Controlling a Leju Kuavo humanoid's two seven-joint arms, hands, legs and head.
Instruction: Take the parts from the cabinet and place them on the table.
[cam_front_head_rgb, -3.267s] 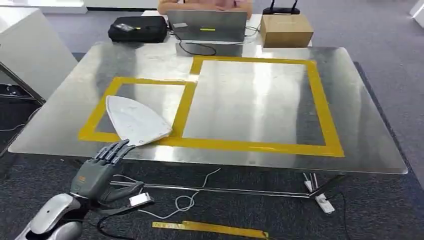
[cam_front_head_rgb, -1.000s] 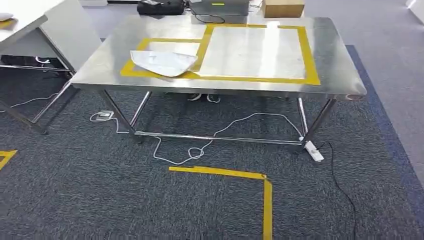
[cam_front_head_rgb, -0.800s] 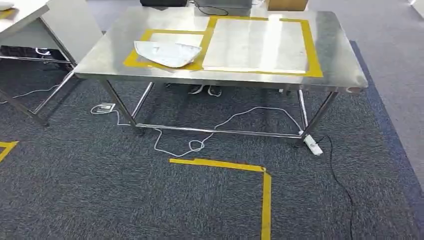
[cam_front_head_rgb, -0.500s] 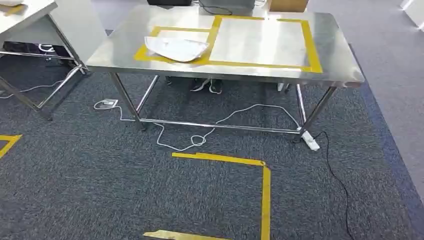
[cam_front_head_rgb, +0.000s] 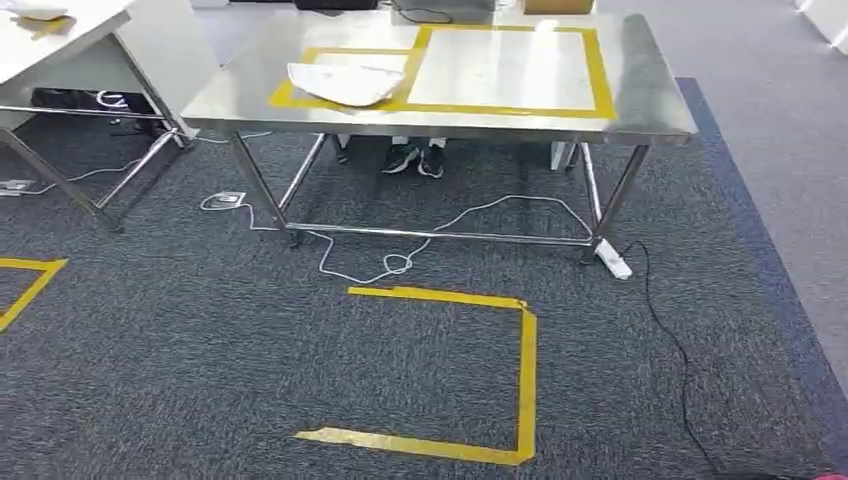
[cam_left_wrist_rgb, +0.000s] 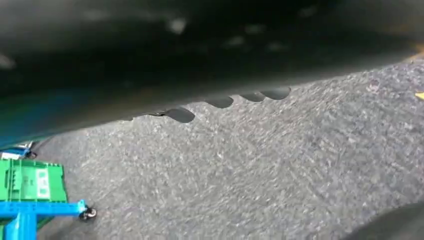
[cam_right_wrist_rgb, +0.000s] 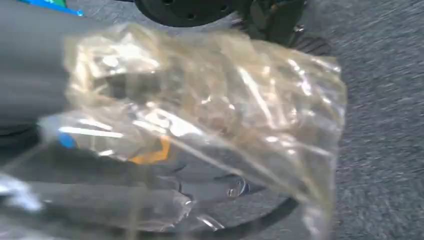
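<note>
A: Where is the part?

B: In the head view a white flat part (cam_front_head_rgb: 345, 82) lies on the steel table (cam_front_head_rgb: 650, 95), inside the smaller yellow-taped frame (cam_front_head_rgb: 290, 95), its tip reaching over the tape toward the larger frame (cam_front_head_rgb: 600, 70) beside it.

A: And the hands?

B: The right wrist view shows a crinkled clear plastic bag (cam_right_wrist_rgb: 210, 120) close before the camera. It holds something dark and bears a blue and an orange mark. The right hand (cam_right_wrist_rgb: 30, 90) comes in as a blurred grey shape behind the bag, and the bag seems to be held by it, though the fingers are hidden.

A: The left hand?

B: The left wrist view is blurred; I cannot tell how its fingers lie. It does show grey carpet (cam_left_wrist_rgb: 260, 170) and a green crate (cam_left_wrist_rgb: 30, 182) on a blue frame (cam_left_wrist_rgb: 40, 210).

A: What else is near the table?

B: A pair of dark shoes (cam_front_head_rgb: 412, 158) under it, a white cable (cam_front_head_rgb: 400, 262) looping across the carpet, a white power strip (cam_front_head_rgb: 612, 260) by a table leg, and yellow tape (cam_front_head_rgb: 525, 370) marking a corner on the floor
</note>
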